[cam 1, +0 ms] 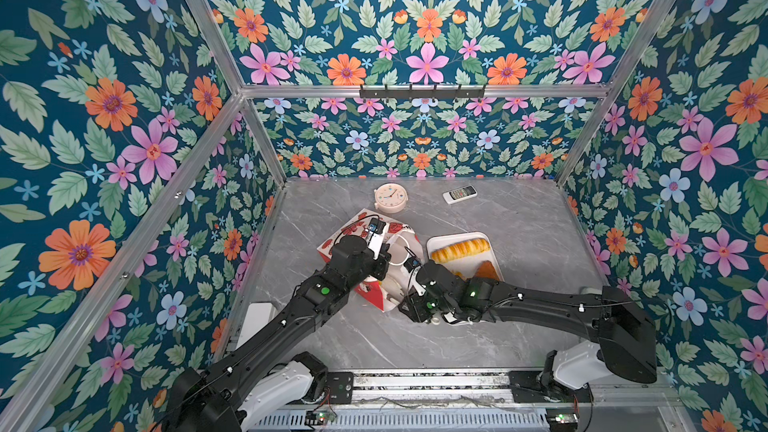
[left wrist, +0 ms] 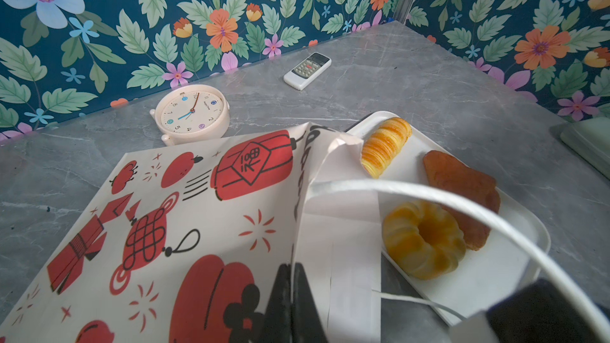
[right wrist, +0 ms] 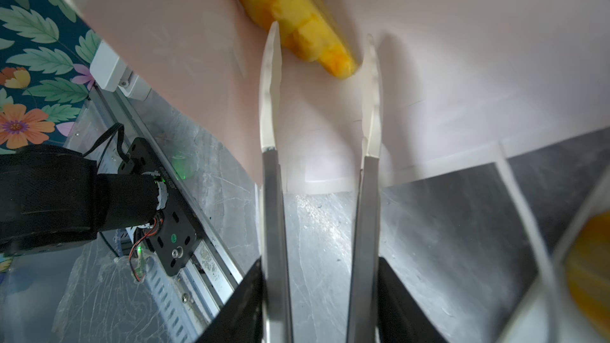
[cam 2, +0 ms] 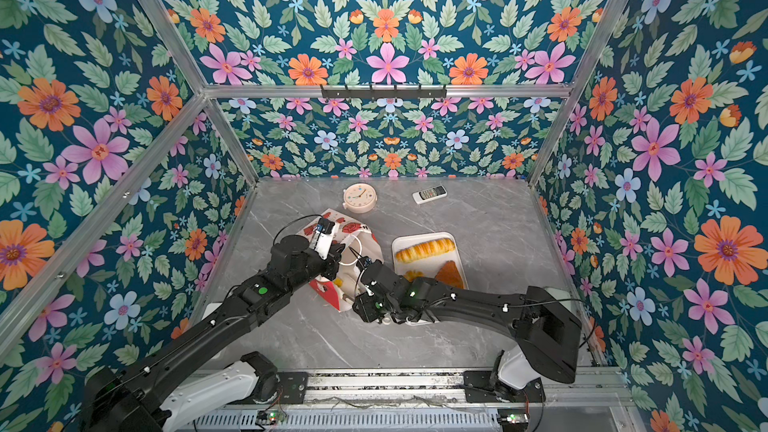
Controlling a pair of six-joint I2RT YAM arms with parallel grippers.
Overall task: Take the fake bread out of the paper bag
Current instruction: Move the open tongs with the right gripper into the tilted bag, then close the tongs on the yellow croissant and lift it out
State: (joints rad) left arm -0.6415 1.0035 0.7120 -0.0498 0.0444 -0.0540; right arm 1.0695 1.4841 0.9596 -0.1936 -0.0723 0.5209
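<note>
Both top views look steeply down from high above the near edge, taking in the whole table (cam 1: pixel 478 338) and both arms. The left wrist view sits close above the paper bag (left wrist: pixel 204 212), facing the back wall. The right wrist view peers into the bag's mouth at close range.

My left gripper (left wrist: pixel 290 305) sits pinched shut; my right gripper (right wrist: pixel 321 44) reaches forward, fingers parted, both arms converging mid-table.
</note>
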